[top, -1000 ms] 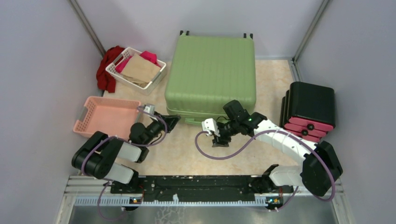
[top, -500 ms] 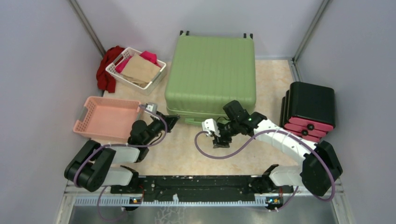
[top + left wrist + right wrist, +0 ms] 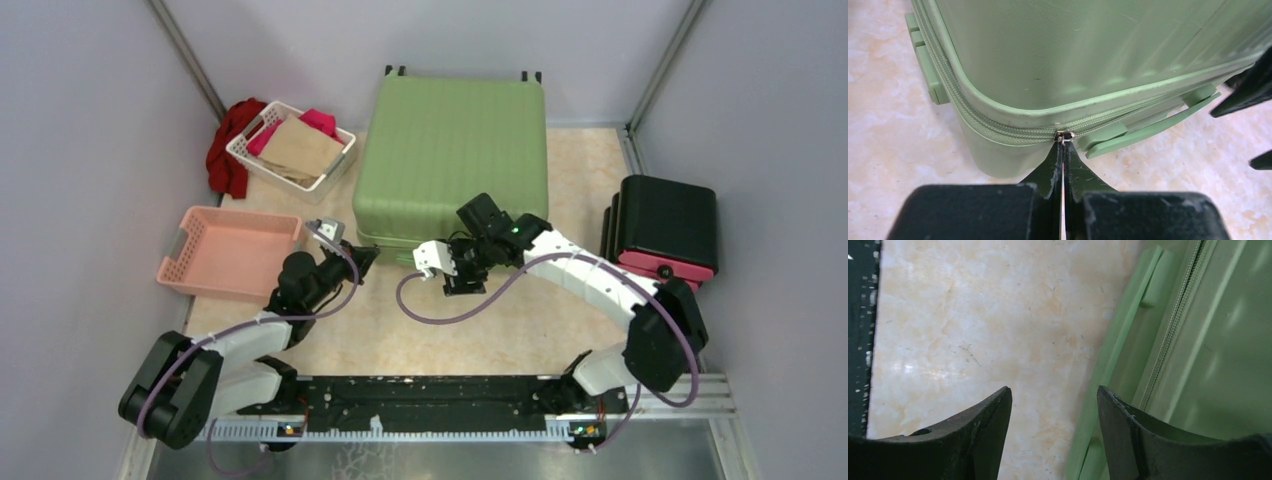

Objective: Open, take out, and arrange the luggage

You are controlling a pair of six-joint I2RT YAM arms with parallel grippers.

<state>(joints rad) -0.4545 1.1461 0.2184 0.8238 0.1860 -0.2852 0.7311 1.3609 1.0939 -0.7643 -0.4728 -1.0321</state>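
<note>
The sage-green luggage (image 3: 450,160) lies flat and closed at the back middle of the floor. In the left wrist view its near left corner (image 3: 1073,60) fills the frame, with the zipper running round it. My left gripper (image 3: 365,256) is at that corner, shut (image 3: 1063,147) on the small metal zipper pull (image 3: 1065,135). My right gripper (image 3: 458,285) is open and empty, hovering over the floor by the suitcase's near edge. In the right wrist view (image 3: 1054,390) its right finger is over the green carry handle (image 3: 1120,347), with the suitcase side (image 3: 1218,340) beyond.
A pink basket (image 3: 235,250) sits left of my left arm. A white basket (image 3: 292,145) of clothes and a red cloth (image 3: 228,150) are at the back left. Stacked black-and-pink cases (image 3: 665,235) stand at the right. Grey walls enclose three sides.
My right gripper has moved left and a little up along the suitcase's near edge. My left arm has swung its elbow back and out to the left; its gripper stays at the corner.
</note>
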